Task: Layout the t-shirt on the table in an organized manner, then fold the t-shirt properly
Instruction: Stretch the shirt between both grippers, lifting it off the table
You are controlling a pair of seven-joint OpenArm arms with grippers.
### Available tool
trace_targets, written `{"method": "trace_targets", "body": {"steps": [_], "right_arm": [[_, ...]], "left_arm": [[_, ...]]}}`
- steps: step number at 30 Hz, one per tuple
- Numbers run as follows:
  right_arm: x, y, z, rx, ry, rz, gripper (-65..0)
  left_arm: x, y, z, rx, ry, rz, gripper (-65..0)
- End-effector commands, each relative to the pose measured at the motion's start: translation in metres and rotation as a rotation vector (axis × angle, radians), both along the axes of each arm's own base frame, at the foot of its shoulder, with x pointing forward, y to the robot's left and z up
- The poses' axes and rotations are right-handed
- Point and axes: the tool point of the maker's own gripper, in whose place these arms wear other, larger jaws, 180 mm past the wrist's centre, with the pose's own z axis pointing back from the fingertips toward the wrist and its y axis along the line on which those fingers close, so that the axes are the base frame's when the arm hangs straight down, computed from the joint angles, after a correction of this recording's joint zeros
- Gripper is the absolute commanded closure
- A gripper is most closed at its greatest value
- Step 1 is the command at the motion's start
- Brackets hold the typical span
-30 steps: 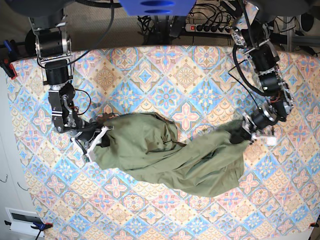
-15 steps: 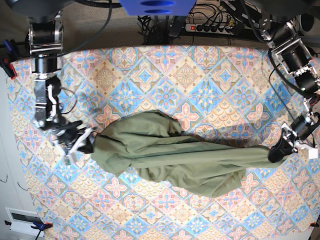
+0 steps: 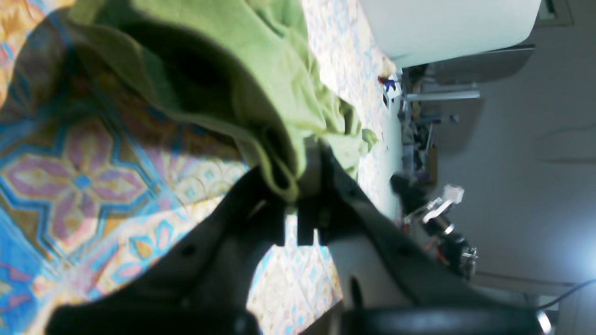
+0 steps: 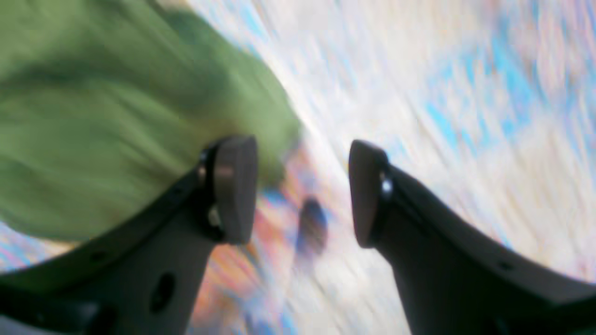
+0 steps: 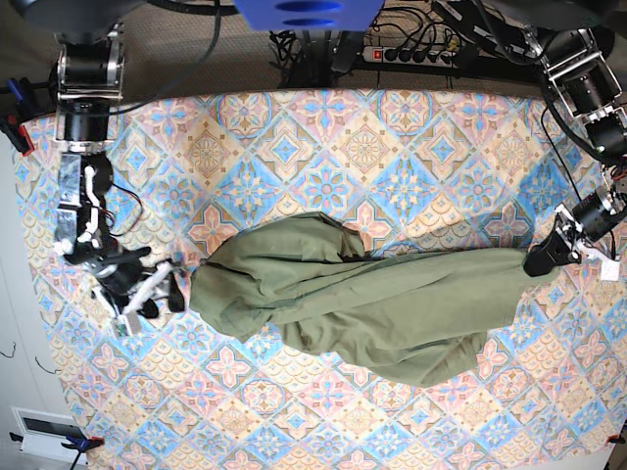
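T-shirt (image 5: 362, 304) shows no legible print; table (image 5: 392, 137) patterned.

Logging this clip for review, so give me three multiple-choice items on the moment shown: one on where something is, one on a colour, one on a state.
1. Where does the t-shirt lie on the table?
A. Bunched across the middle, stretching toward the left gripper
B. Hanging off the far edge
C. Folded square in a near corner

2. What colour is the t-shirt?
A. Navy blue
B. Olive green
C. White

3. How do the two grippers stand?
A. Both hold the t-shirt
B. The left gripper is shut on the t-shirt; the right gripper is open beside it
C. Both are open and empty

Answers: 1 A, the base view shows a rumpled band across the table's middle. 2 B, the cloth is green in every view. 3 B, the left wrist view shows cloth pinched between its fingers, and the right wrist view shows spread fingers with nothing between them.
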Motion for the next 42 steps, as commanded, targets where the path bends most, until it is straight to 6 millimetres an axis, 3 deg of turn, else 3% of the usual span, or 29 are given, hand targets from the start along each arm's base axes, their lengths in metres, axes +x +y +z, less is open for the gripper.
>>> {"method": "trace_targets", "body": {"steps": [1,5,9,12,17,23,31,35,39,42], "right_arm": [[0.007,0.008,0.015,0.005,-0.046,0.029,-31.0],[0.001,0.025,0.011,-0.025,-0.02,0.086,-31.0],[0.004,0.036,0.008,-0.128,-0.02,0.14,-30.9],[0.002,0.056,0.019,-0.166,-0.059,0.206,-30.8],[-0.008,0.071,0.034,-0.201,-0.076,0.252,-30.8],[-0.035,0.07,0.018,-0.184,-0.049,0.249,-30.7],[-0.037,0.063,0.011,-0.27,-0.047,0.247,-30.7],[-0.042,0.078,-0.004,-0.392,-0.043,0.323,-30.7],[-0.037,0.103,-0.005,-0.536,-0.117,0.431,-30.7],[-0.039,0.108,-0.019,-0.677,-0.134,0.494,-30.7]], "left_arm": [[0.007,0.007,0.025,0.037,-0.072,-0.001,0.0],[-0.011,-0.005,0.027,0.107,-0.073,-0.054,0.0],[-0.031,-0.006,0.025,0.187,-0.041,-0.1,0.0],[-0.051,-0.008,0.013,0.219,0.017,-0.141,0.0],[-0.075,-0.005,-0.005,0.27,0.102,-0.167,0.0],[-0.081,-0.015,-0.019,0.352,0.146,-0.226,0.0],[-0.084,-0.035,-0.022,0.484,0.145,-0.326,0.0],[-0.086,-0.03,-0.026,0.518,0.163,-0.323,0.0],[-0.086,-0.029,-0.026,0.522,0.165,-0.322,0.0],[-0.086,-0.029,-0.026,0.522,0.165,-0.322,0.0]]}}
